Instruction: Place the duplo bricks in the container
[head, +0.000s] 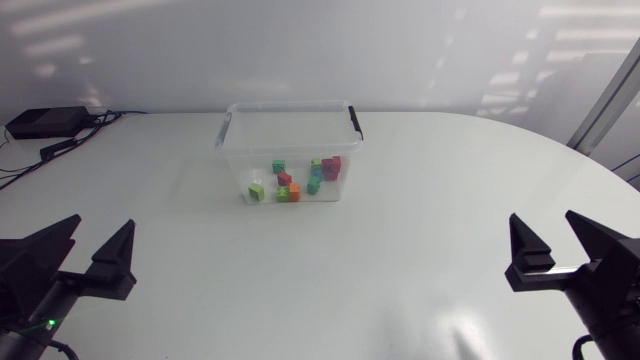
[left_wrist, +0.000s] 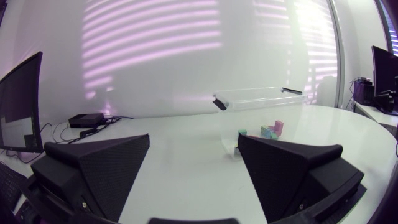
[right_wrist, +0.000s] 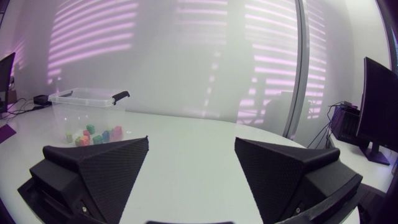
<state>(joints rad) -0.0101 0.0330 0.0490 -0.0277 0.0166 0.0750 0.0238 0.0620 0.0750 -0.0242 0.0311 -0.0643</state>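
A clear plastic container (head: 288, 135) with black latches stands at the table's far middle. Inside it lie several duplo bricks (head: 296, 180): green, red, orange, teal and dark red. My left gripper (head: 95, 252) rests open at the near left, nothing between its fingers. My right gripper (head: 560, 245) rests open at the near right, also empty. In the left wrist view the container (left_wrist: 261, 99) with its bricks (left_wrist: 271, 130) stands well ahead of my left gripper (left_wrist: 193, 171). In the right wrist view the container (right_wrist: 87, 102) is far ahead, off to the left of my right gripper (right_wrist: 191, 171).
A black box (head: 45, 121) with cables lies at the table's far left corner. The white table (head: 330, 260) curves away at the right edge. No loose bricks show on the tabletop.
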